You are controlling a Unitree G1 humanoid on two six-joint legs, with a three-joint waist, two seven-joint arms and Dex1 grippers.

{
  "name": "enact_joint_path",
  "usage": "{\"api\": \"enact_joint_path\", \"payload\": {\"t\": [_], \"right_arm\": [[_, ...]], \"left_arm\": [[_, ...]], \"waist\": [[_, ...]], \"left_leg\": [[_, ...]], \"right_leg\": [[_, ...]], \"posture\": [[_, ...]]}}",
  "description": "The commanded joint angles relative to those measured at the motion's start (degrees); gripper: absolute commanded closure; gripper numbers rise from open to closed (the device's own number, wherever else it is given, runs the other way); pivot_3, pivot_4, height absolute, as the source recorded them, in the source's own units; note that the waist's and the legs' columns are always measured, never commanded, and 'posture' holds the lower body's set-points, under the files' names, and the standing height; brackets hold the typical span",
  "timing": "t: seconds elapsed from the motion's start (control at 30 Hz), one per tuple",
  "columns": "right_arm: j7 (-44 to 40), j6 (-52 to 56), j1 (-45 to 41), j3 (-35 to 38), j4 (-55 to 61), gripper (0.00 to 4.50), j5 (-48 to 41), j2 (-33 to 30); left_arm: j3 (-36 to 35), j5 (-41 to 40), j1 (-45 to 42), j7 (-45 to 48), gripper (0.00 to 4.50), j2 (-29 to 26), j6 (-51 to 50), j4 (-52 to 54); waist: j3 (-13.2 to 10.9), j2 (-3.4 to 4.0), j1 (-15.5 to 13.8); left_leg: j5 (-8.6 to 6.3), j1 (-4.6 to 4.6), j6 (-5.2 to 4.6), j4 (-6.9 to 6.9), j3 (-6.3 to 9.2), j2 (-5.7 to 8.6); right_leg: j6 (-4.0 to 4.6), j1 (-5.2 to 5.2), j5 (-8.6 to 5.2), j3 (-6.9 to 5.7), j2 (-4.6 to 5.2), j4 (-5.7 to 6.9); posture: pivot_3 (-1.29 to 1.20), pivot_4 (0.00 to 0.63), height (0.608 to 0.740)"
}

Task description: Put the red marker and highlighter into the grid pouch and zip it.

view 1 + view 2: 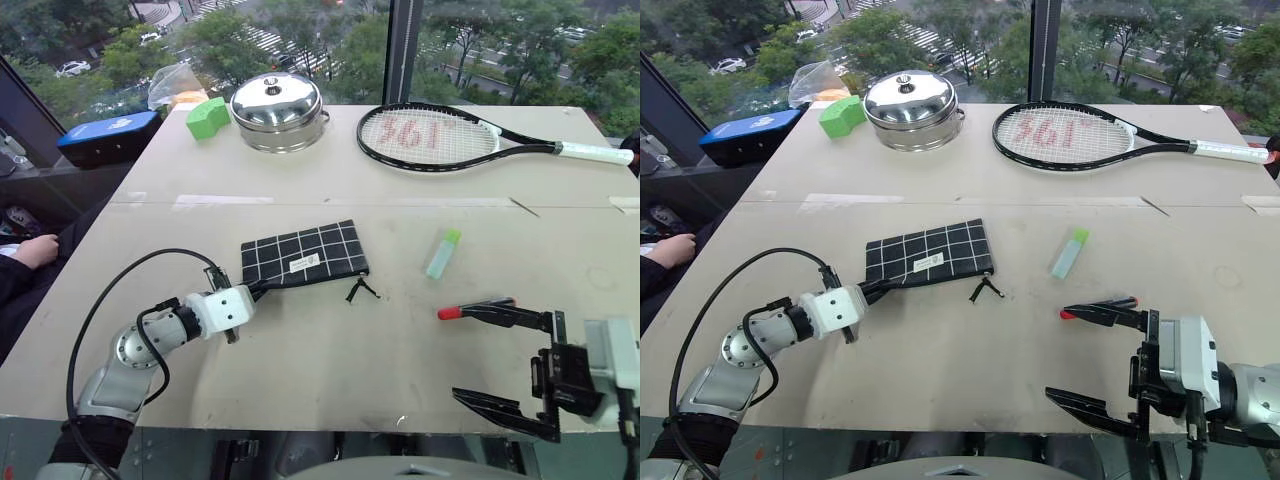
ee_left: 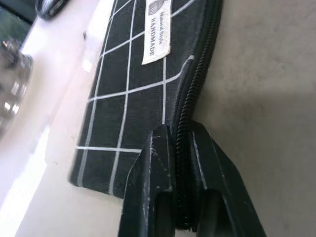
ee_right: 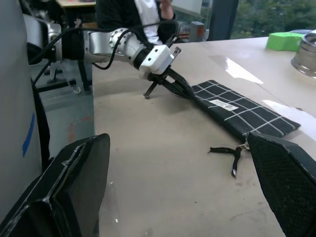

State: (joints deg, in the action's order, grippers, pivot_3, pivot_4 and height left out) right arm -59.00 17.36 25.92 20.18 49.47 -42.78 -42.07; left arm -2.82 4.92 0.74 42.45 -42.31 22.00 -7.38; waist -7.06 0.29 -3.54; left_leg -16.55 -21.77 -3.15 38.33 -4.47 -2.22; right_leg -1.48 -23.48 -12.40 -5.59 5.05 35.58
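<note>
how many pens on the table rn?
2. The highlighter lies right of the grid pouch. The red marker lies nearer the table's front edge, partly behind the right gripper.

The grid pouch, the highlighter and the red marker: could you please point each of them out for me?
grid pouch (image 1: 300,252): left eye view, on the middle of its checked fabric.
highlighter (image 1: 442,254): left eye view, on its pale green body.
red marker (image 1: 450,313): left eye view, on its red cap.

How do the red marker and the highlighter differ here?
The red marker is slim, with a dark barrel and a red cap; the highlighter is stubbier, pale mint with a lime cap. The marker lies crosswise, nearer the right claw; the highlighter lies farther back. Both rest on the table, outside the grid pouch.
</note>
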Motion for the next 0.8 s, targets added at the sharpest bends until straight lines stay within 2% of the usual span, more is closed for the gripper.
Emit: {"api": "enact_joint_path", "payload": {"t": [0.03, 0.17, 0.3, 0.33, 0.43, 0.57, 0.67, 0.7, 0.77, 0.8], "right_arm": [[9.1, 1.3, -4.5, -4.8, 1.6, 0.00, 5.4, 2.0], [24.1, 15.6, -17.5, -15.6, -0.6, 0.00, 7.7, 4.6], [36.4, 31.2, -27.9, -23.4, -3.4, 0.00, 10.7, 7.8], [38.6, 36.1, -30.8, -23.3, -6.4, 0.00, 7.7, 11.2], [45.9, 45.8, -37.9, -22.0, -14.5, 0.00, 7.1, 19.7], [50.6, 49.0, -44.3, -18.5, -21.2, 0.00, 7.5, 26.8], [51.8, 49.7, -47.5, -17.5, -24.3, 0.00, 8.3, 29.2], [51.7, 49.0, -48.1, -17.4, -25.2, 0.41, 8.7, 29.5], [51.0, 48.0, -48.9, -17.6, -26.5, 0.71, 9.2, 29.3], [50.7, 47.9, -49.1, -17.7, -26.7, 1.29, 9.2, 29.2]], "left_arm": [[1.1, -4.7, 0.0, 2.7, 4.38, 1.0, -8.2, 4.0], [2.8, -8.9, -2.9, 3.7, 4.38, 2.7, -21.9, 14.7], [4.6, -10.7, -6.3, 3.6, 4.38, 4.5, -31.9, 20.2], [5.4, -10.7, -7.3, 3.6, 4.38, 4.8, -33.8, 21.2], [6.8, -11.2, -10.0, 3.2, 4.38, 5.9, -38.7, 23.3], [7.9, -10.7, -11.0, 3.3, 4.38, 6.2, -40.0, 23.0], [8.1, -10.6, -11.2, 3.1, 4.38, 6.3, -40.0, 22.6], [8.2, -10.6, -11.2, 3.0, 4.50, 6.4, -39.9, 22.6], [8.4, -10.5, -11.3, 2.8, 4.50, 6.6, -39.9, 22.6], [8.4, -10.5, -11.3, 2.8, 4.50, 6.6, -39.9, 22.6]], "waist": [[0.0, -0.09, 0.1], [-0.3, -0.74, 0.3], [-0.3, -1.06, 1.0], [-0.3, -1.12, 1.3], [-0.3, -1.13, 1.8], [-0.4, -1.07, 2.5], [-0.4, -1.06, 2.8], [-0.4, -1.06, 2.8], [-0.4, -1.03, 2.8], [-0.4, -1.03, 2.9]], "left_leg": [[0.00, 0.00, 0.00, 0.00, 0.00, 0.00], [0.00, -0.12, 0.01, 0.05, 0.02, 0.01], [0.01, -0.28, 0.03, 0.09, 0.10, 0.02], [0.02, -0.32, 0.04, 0.08, 0.13, 0.03], [0.06, -0.33, 0.10, 0.04, 0.12, 0.04], [0.04, -0.30, 0.07, 0.02, 0.09, 0.05], [0.03, -0.30, 0.04, 0.02, 0.06, 0.06], [0.03, -0.29, 0.04, 0.02, 0.05, 0.06], [0.04, -0.29, 0.05, 0.02, 0.07, 0.06], [0.04, -0.29, 0.05, 0.02, 0.06, 0.06]], "right_leg": [[0.00, -0.01, 0.00, -0.04, -0.02, 0.00], [0.01, -0.06, 0.00, -0.15, -0.02, 0.01], [0.25, -0.12, 0.14, -0.08, 0.00, 0.00], [0.25, -0.11, 0.14, -0.06, -0.03, 0.00], [0.24, -0.10, 0.16, -0.08, -0.29, 0.02], [0.14, -0.10, 0.22, -0.13, -0.44, 0.06], [0.02, -0.10, 0.29, -0.10, -0.44, 0.06], [0.02, -0.10, 0.29, -0.09, -0.45, 0.06], [0.01, -0.10, 0.28, -0.12, -0.45, 0.07], [0.01, -0.11, 0.28, -0.10, -0.45, 0.08]], "posture": [[0.00, 0.150, 0.740], [0.00, 0.150, 0.740], [0.00, 0.150, 0.740], [0.00, 0.150, 0.740], [0.00, 0.150, 0.740], [0.00, 0.150, 0.740], [0.00, 0.150, 0.740], [0.00, 0.150, 0.740], [0.00, 0.150, 0.740], [0.00, 0.150, 0.740]]}}
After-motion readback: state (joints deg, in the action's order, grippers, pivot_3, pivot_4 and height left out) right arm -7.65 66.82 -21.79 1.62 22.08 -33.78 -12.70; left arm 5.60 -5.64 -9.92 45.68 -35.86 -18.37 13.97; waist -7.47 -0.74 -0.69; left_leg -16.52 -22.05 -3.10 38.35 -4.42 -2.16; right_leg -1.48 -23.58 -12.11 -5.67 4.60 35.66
